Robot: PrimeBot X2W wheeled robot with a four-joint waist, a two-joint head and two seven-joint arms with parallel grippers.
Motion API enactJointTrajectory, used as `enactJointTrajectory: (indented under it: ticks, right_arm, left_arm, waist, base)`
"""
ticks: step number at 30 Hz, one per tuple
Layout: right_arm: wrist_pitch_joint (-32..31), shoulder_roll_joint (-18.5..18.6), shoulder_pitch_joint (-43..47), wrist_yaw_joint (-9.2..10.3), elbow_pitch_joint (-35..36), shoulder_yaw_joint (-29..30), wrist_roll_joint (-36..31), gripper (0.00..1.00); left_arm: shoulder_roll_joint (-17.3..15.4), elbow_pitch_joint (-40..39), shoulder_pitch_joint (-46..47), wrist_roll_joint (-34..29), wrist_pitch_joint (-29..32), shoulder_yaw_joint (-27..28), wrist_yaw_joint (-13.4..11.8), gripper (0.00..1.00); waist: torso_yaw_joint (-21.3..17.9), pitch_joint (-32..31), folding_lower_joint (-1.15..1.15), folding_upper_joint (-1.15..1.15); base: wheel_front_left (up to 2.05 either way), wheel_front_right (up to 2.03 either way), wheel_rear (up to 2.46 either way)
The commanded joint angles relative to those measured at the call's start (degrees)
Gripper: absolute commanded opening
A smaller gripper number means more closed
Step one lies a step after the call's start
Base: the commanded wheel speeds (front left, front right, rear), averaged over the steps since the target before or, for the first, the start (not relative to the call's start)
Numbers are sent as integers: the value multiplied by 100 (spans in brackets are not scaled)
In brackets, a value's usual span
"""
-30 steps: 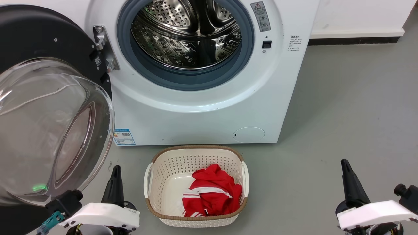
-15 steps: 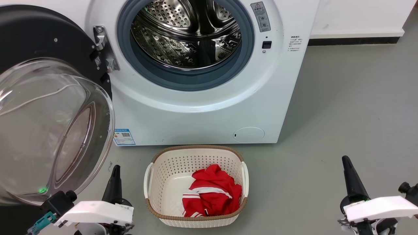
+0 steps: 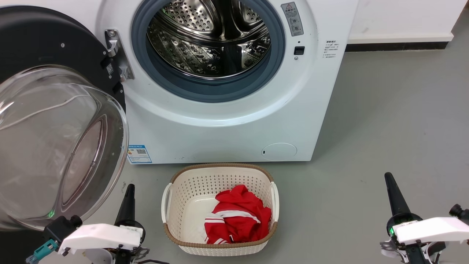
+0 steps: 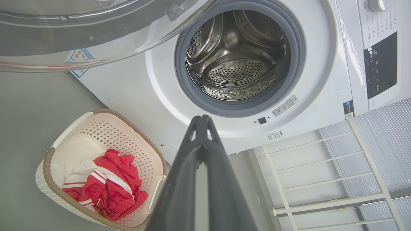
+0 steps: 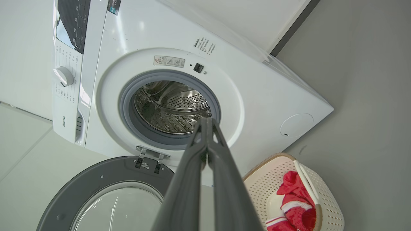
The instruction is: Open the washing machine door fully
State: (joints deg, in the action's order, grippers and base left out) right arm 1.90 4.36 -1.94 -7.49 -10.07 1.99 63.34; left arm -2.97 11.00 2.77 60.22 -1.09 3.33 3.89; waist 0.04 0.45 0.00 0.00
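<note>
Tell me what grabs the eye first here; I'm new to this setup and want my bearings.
The washing machine door stands wide open at the left, its clear glass bowl bulging toward the head camera. Beside it, the shiny perforated steel drum gapes inside a grey seal in the white washing machine. On the floor just in front, a cream basket holds a crumpled red and white garment.

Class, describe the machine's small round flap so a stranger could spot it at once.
Find the white washing machine and look low on its front, right of centre, above the basket. The flap is a white disc; unlike the blue label at lower left, it is round and plain.
</note>
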Motion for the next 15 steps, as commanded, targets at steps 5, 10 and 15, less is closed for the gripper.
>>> enactJointTrajectory:
  ticks: [5,10,15]
  right_arm:
    - [-103,37,-157,-1,-20,41,472,0]
    - [-164,35,-193,-1,-59,64,759,0]
    - [-229,33,-222,-1,-101,85,1031,0]
  left_arm:
    - [-4,10,191,459,112,56,80,0]
    - [-2,46,202,763,190,89,111,0]
    - [-1,77,228,1053,255,121,142,0]
  waist:
    - [0,-3,0,0]
    - [-1,-5,0,0]
    - [-1,-7,0,0]
  base:
    - [0,0,0]
    - [0,0,0]
    - [0,0,0]
